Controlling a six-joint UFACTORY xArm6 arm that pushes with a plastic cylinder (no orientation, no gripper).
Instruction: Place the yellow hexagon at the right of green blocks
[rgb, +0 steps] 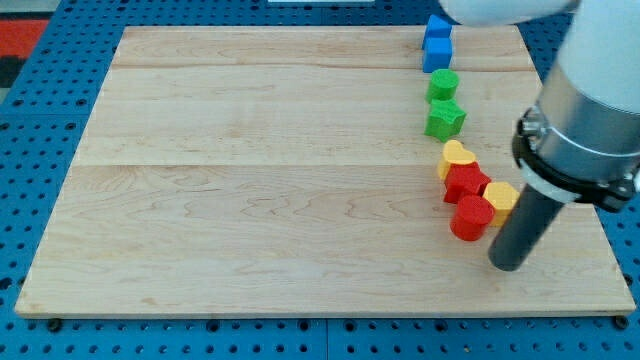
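Note:
The yellow hexagon (503, 198) lies near the view's right edge of the wooden board (250, 170), touching a red block (466, 182) on its left. Two green blocks stand above it: a green cylinder (443, 84) and a green star-like block (445, 119). My tip (507, 265) rests on the board just below the yellow hexagon and to the right of a red cylinder (471, 217). The rod's upper part hides the hexagon's right side.
A second yellow block (456, 156), heart-like, sits between the green star-like block and the red block. Two blue blocks (437, 42) stand at the view's top, above the green cylinder. The board's right edge is close to my tip.

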